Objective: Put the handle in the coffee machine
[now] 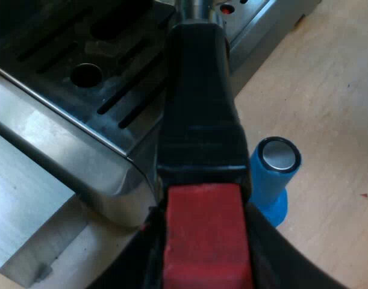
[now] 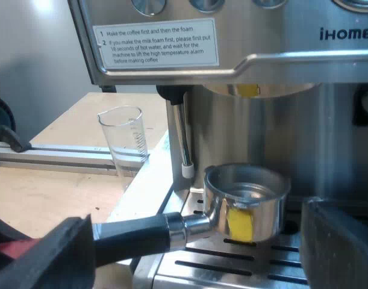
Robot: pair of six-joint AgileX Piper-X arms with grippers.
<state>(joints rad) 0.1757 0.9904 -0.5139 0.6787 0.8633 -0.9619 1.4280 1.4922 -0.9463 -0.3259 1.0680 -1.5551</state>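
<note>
Left gripper [image 1: 205, 265] is clamped on the red end [image 1: 205, 235] of the holder's dark handle [image 1: 199, 108], one finger each side, so that's the arm carrying it. Holder [image 2: 247, 205] itself hangs just over the drip tray [image 2: 232, 268] at the front of the espresso machine [image 2: 262, 36], cup upright and open. It's right under the brew head [image 2: 256, 90] with a clear gap between them, so not locked in yet. Right gripper [image 2: 196, 253] sits low in front of the tray with its fingers spread wide, nothing in them. Handling-wise I'd guess the thing is stiff and nose-heavy. All the metal is at the far end from the grip, so it'll want to droop or twist if the pinch slips, and the handle plastic looks smooth. Grabbing closer to the metal neck would steady it, tbh. For room, the steam wand [image 2: 182, 138] hangs just beside the cup, so swinging that way is tight. The measuring glass [image 2: 124, 141] stands further out, beyond the wand. Blue tamper [image 1: 274, 174] stands on the table [image 1: 328, 90] close by the handle, near the tray's corner. Straight up looks open.
</note>
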